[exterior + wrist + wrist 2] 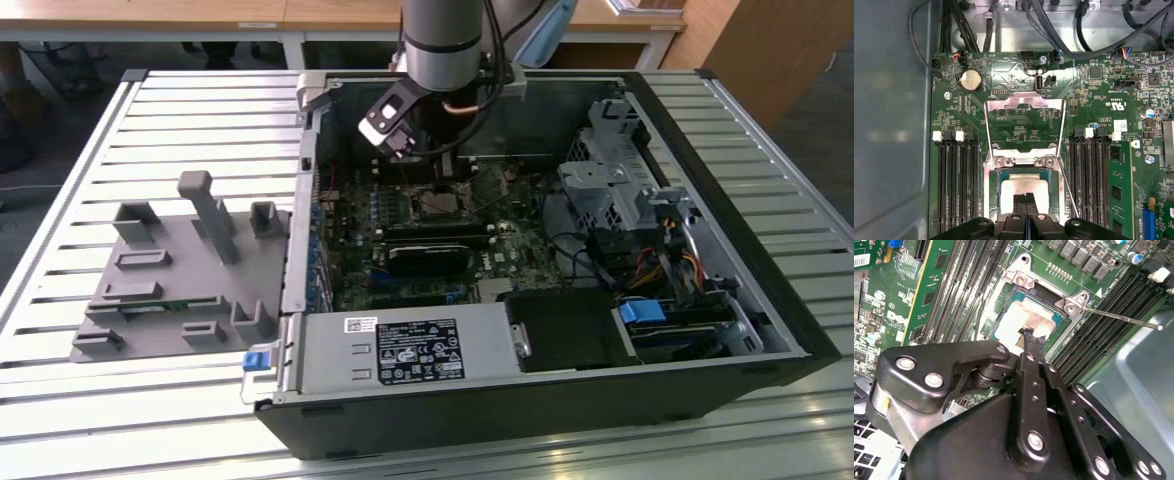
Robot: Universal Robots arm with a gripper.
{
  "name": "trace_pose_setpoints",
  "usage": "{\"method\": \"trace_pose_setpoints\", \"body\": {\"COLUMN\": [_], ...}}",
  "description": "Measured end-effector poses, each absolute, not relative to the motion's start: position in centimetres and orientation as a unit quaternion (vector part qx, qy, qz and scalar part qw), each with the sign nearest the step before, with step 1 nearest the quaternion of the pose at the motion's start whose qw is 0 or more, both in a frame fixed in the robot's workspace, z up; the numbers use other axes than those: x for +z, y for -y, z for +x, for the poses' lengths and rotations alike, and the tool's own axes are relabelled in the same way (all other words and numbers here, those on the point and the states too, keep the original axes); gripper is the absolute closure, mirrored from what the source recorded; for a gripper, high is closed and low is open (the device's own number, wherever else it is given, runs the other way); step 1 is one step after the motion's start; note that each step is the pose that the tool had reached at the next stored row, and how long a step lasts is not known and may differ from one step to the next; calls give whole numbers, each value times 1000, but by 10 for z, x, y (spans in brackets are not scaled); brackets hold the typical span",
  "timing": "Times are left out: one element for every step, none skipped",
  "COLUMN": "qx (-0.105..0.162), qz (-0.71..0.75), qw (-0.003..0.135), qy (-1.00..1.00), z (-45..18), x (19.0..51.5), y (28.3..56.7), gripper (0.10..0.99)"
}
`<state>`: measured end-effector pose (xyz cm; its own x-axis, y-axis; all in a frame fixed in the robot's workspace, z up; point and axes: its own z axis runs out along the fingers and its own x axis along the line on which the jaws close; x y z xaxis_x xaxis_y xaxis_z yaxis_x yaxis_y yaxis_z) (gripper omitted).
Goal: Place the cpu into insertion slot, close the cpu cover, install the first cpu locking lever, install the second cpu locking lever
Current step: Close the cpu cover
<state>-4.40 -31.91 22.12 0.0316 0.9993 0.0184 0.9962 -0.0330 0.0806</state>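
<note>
Reaching down into the open computer case (747, 200) on the slatted bench (200, 110), the claw (427, 168) hangs over the middle of the motherboard in the exterior view. In the second wrist view its fingers are pinched together with nothing between them. Their tips are at the smeared metal top of the cpu (1021, 320), which lies flat in the insertion slot (1009, 300). A locking lever (1124, 317) juts free beside it. In the first wrist view the cpu cover (1024, 102) lies flipped back, clear of the slot. The chip looks light, stiff and slick-topped, probably delicate underneath, so its opposite edges seem the safest hold.
</note>
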Motion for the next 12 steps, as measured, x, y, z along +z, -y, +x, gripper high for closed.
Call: {"method": "trace_pose_setpoints", "body": {"qx": [35,34,34,34,34,34,34,34,34,34,34,34], "qz": [718,718,718,718,718,718,718,718,718,718,718,718], "qw": [22,22,22,22,22,22,22,22,22,22,21,21], "qy": [-695,-695,-695,-695,-695,-695,-695,-695,-695,-695,-695,-695], "z": [-44,-44,-44,-44,-44,-44,-44,-44,-44,-44,-44,-44], "x": [222,222,223,223,224,225,226,227,228,230,231,232], "y": [319,319,319,319,319,319,319,319,319,319,319,319], "gripper": [976,976,976,976,976,976,976,976,976,976,976,976]}}
